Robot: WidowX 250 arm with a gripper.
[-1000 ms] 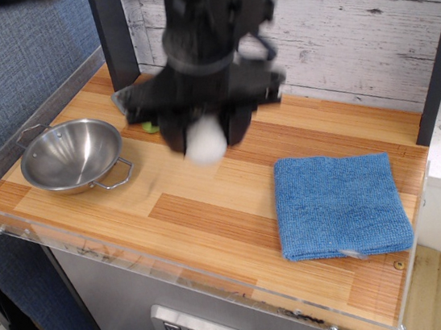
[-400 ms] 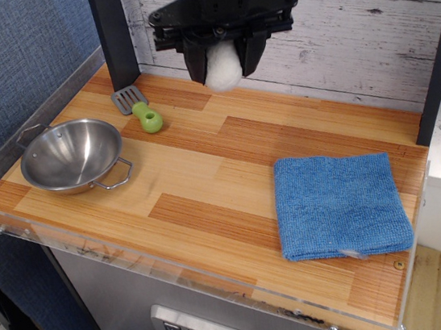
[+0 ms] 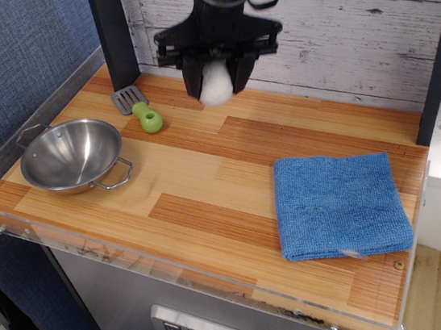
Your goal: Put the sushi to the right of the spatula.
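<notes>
The sushi (image 3: 215, 84), a white egg-shaped rice ball, hangs between the black fingers of my gripper (image 3: 215, 78) above the back of the wooden table. The gripper is shut on it and holds it clear of the wood; its black band is not visible. The spatula (image 3: 137, 107), grey slotted head and lime-green handle, lies on the table at the back left. The sushi is to the right of the spatula, about a hand's width away and above table level.
A steel bowl with wire handles (image 3: 74, 155) stands at the left. A folded blue cloth (image 3: 338, 203) lies at the right front. A dark post (image 3: 114, 32) stands behind the spatula, a white plank wall (image 3: 349, 26) at the back.
The gripper, with the sushi in it, moved from over the table's middle toward the back, at about the same height, and shifted slightly right. The spatula is uncovered now.
</notes>
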